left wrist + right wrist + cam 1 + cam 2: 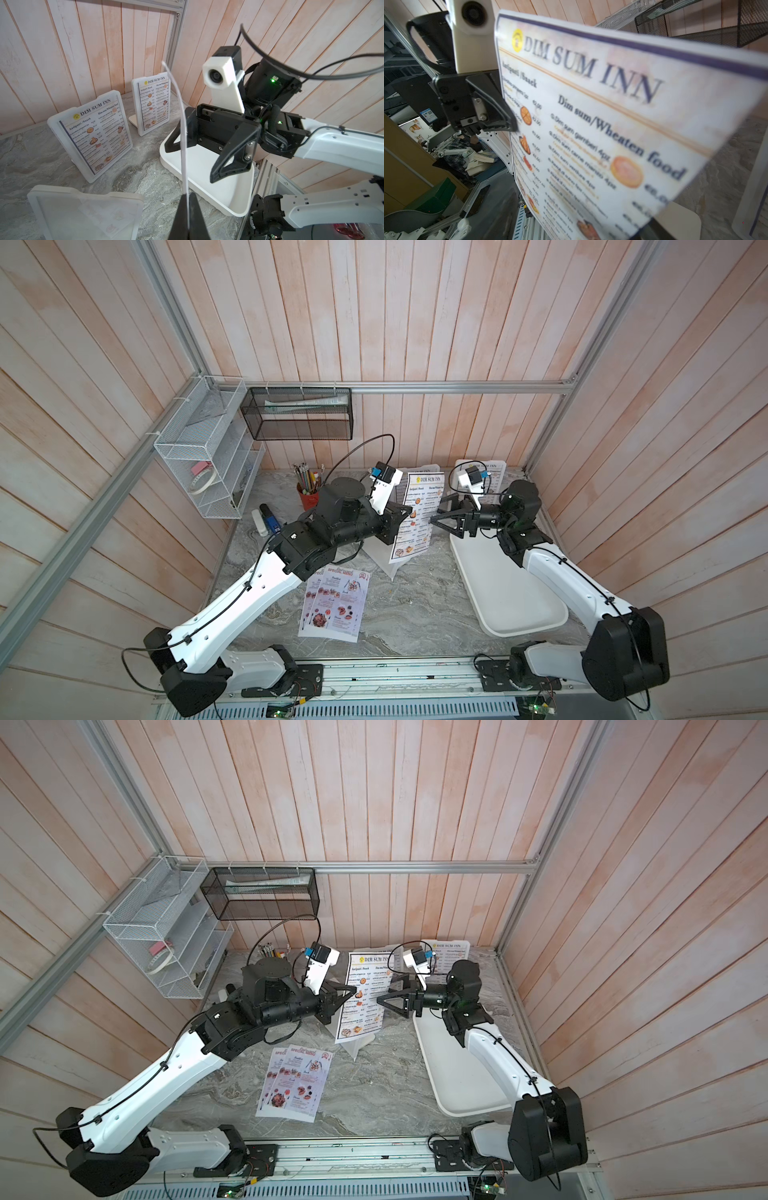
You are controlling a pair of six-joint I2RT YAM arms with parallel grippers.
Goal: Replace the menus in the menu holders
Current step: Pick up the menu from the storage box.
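My left gripper (409, 512) is shut on the left edge of a "Dim Sum Inn" menu (417, 518), holding the sheet upright above the table. The wrist view shows that menu (182, 133) edge-on between my fingertips (185, 207). My right gripper (434, 519) is open at the sheet's right edge, one finger (228, 162) on each side, not closed on it. A white menu holder (382, 558) stands below the sheet. Two more menu holders (89, 135) (152, 104) with Dim Sum Inn menus stand at the back. Two "Special Menu" sheets (332, 605) lie flat near the front.
A large white tray (511, 597) lies under my right arm. A red pencil cup (307, 495) and a blue-and-white item (270, 520) sit at the back left. A white wire rack (208, 456) and a black mesh basket (297, 414) hang on the walls.
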